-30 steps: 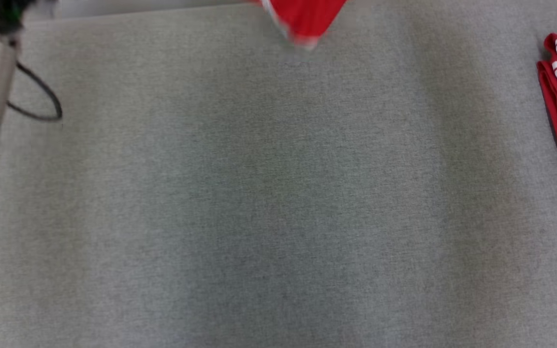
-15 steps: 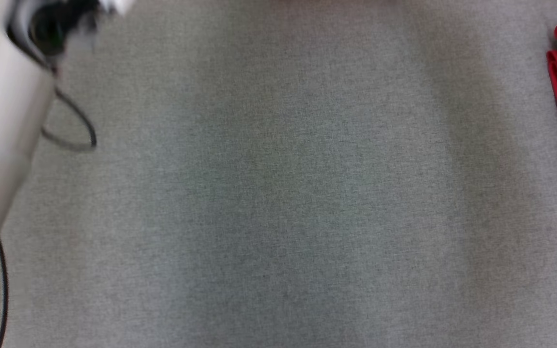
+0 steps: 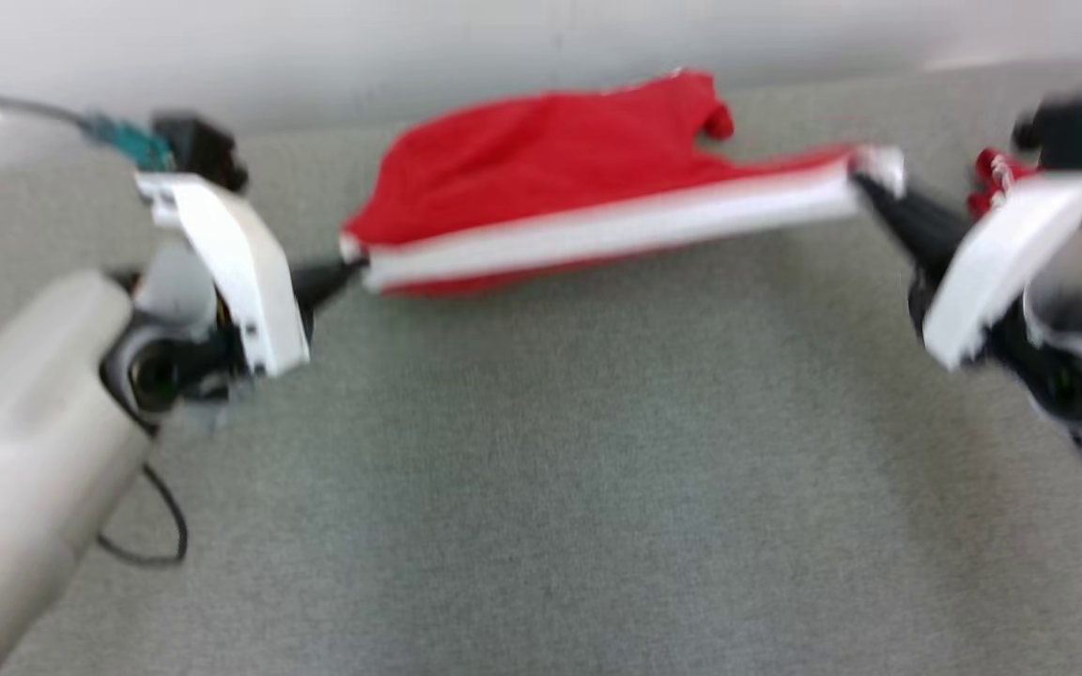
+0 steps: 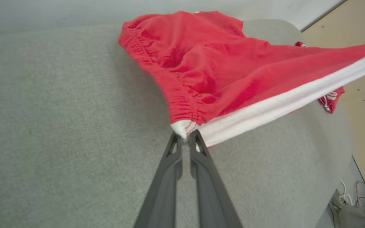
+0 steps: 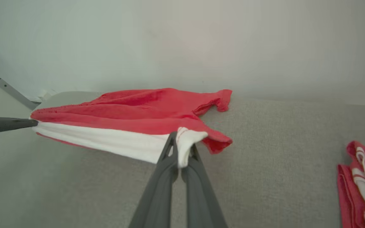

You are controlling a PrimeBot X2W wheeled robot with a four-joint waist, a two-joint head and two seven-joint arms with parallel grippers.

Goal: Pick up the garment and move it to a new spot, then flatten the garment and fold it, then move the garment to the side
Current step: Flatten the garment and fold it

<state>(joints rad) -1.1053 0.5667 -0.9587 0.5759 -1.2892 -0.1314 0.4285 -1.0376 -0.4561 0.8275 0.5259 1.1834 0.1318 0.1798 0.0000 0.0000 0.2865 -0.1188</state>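
Arms spread wide, left gripper [image 4: 185, 138] and right gripper [image 5: 180, 147] each clamped on the taut red garment's [image 4: 220, 72] white band; open grey surface [image 3: 541, 488] below.

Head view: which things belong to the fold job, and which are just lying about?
Job:
- red garment, white band stretched between both hands
- left hand, shut on the waistband corner
- right hand, shut on the band's other end
- grey table, the work surface

Lying about:
- folded red-and-white clothes at the table's right
- black cable by the left arm
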